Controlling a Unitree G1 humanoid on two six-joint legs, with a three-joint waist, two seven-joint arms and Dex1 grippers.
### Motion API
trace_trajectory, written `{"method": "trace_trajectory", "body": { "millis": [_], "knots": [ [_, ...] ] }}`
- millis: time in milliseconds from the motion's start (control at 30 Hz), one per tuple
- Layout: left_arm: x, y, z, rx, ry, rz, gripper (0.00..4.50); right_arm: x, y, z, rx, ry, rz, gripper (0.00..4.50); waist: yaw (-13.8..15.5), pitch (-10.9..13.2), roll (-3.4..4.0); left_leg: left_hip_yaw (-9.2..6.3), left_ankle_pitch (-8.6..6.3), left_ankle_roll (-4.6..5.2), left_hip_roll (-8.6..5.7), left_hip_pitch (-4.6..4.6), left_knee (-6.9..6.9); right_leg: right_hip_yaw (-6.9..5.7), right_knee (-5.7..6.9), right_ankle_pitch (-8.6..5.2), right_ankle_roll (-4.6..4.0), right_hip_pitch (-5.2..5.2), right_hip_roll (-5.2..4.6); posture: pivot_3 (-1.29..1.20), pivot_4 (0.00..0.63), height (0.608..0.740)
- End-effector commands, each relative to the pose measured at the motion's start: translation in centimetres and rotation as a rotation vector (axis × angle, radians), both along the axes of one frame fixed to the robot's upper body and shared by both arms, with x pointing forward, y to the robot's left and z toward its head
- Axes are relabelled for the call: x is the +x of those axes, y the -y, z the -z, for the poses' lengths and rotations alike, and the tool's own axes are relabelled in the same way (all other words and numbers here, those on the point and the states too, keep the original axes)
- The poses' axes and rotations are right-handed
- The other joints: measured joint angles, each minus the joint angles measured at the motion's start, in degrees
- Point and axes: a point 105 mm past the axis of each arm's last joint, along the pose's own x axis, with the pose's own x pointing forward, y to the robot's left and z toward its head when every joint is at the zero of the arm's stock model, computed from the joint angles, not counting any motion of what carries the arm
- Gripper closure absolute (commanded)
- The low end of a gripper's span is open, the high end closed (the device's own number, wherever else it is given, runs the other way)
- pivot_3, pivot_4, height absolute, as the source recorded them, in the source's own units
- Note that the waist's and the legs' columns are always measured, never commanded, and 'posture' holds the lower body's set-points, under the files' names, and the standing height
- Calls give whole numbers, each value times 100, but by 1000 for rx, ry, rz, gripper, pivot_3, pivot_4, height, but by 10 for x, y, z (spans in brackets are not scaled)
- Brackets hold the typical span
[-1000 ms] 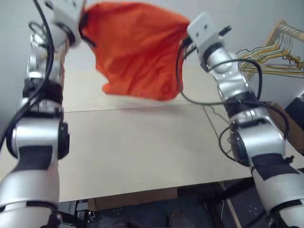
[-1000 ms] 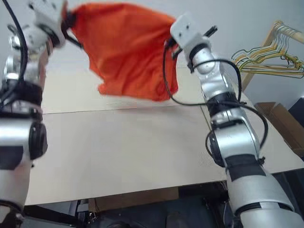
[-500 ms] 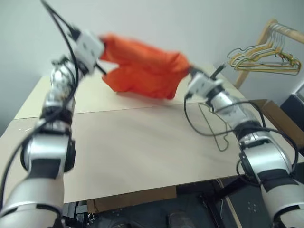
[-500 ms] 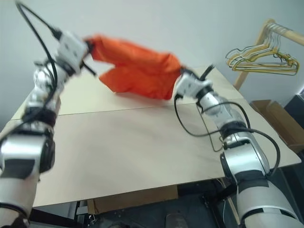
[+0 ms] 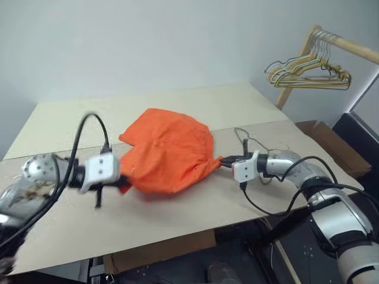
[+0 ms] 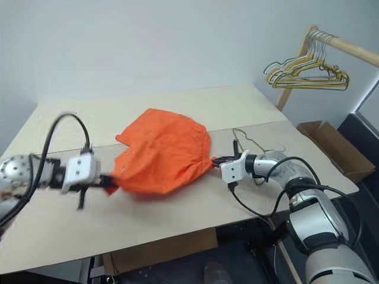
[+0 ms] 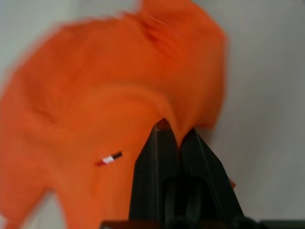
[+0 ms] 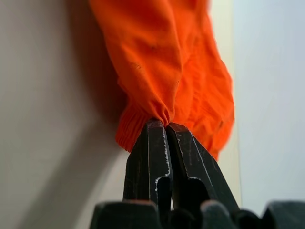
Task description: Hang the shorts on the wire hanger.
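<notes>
The bright orange shorts (image 5: 169,151) lie spread on the pale wooden table (image 5: 71,118), stretched between my two grippers. My left gripper (image 5: 124,182) is shut on the fabric's near left edge; in the left wrist view its black fingertips (image 7: 164,131) pinch the cloth beside a tiny white mark (image 7: 109,159). At the shorts' right end my right gripper (image 5: 220,160) is shut on the gathered waistband (image 8: 143,119), low over the table. The wire hanger (image 5: 246,138) lies flat on the table just behind the right gripper.
A bunch of yellowish and pale wire hangers (image 5: 308,71) hangs from a wooden rail (image 5: 346,47) at the far right. An open cardboard box (image 5: 328,142) sits on the floor beyond the table's right edge. The table's front edge runs close below both arms.
Both arms have come down from high up and brought the shorts with them onto the table. The left arm also pulled back. The camera view has shifted too.
</notes>
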Motion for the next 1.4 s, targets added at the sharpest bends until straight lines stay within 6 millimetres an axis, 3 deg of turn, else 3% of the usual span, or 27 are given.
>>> {"method": "trace_trajectory", "body": {
  "millis": [33, 233, 633, 733, 900, 967, 1100, 1133, 1233, 1400],
  "knots": [
    [-22, 11, -3, 23, -66, 54, 4460, -6, 5, 1, -55, 38, -40, 4500, 147, 0, 0, 1, 0, 0, -2, -1, 1, -1, -3, 0, 0, 0, 0, -66, 0, 740],
    [-43, 28, 16, 13, -104, 71, 4460, -22, 20, 10, -79, 46, -52, 4500, 381, 0, 1, 15, -1, 1, -5, -4, 7, 6, -1, -2, -4, -5, -1, -83, 0, 740],
    [-49, 15, 32, 105, -101, 61, 4460, -76, 31, 21, -63, -14, -65, 4500, 399, 0, 0, 31, -6, 8, 0, -5, 6, 10, -2, -6, -11, -8, 3, -104, 0, 740],
    [-60, 19, 30, 74, -139, 118, 3847, -82, 30, 24, -44, -36, -34, 3754, 394, 0, -1, 35, -7, 10, 1, -2, 5, 15, -1, -6, -12, -8, 4, -109, 0, 740],
    [-69, 16, 15, 28, -176, 139, 2257, -91, 36, 11, -7, -43, 19, 2013, 423, 1, -1, 38, -10, 15, 1, -12, 7, 14, 0, -7, -13, -16, 2, -107, 0, 740],
    [-67, 10, 6, 6, -161, 127, 1633, -99, 46, 1, 11, -73, 61, 1322, 474, 1, -1, 38, -12, 18, 1, -13, 7, 12, -1, -7, -13, -17, 1, -101, 0, 740],
    [-42, 12, -14, -115, -56, 12, 436, -105, 68, -22, 132, -211, 244, 10, 634, 1, -1, 47, -15, 23, 1, -11, 6, 7, -5, -8, -13, -15, 2, -92, 0, 740],
    [-33, 17, -20, -177, -10, -20, 128, -101, 76, -30, 195, -249, 330, 0, 672, 1, -2, 50, -17, 25, 0, -11, 7, 5, -5, -7, -13, -14, 2, -93, 0, 740],
    [2, 38, -44, -410, 80, -145, 29, -77, 107, -47, 358, -311, 654, 0, 729, -2, -5, 50, -17, 26, -2, -4, 14, 7, 3, -3, -10, -3, 2, -106, 0, 740],
    [17, 69, -70, -628, 38, -143, 29, -51, 146, -41, 474, -419, 1067, 0, 696, -9, -14, 49, -17, 25, -2, -17, 13, 5, 2, -2, -11, -11, 10, -125, 0, 740]
  ]
}}
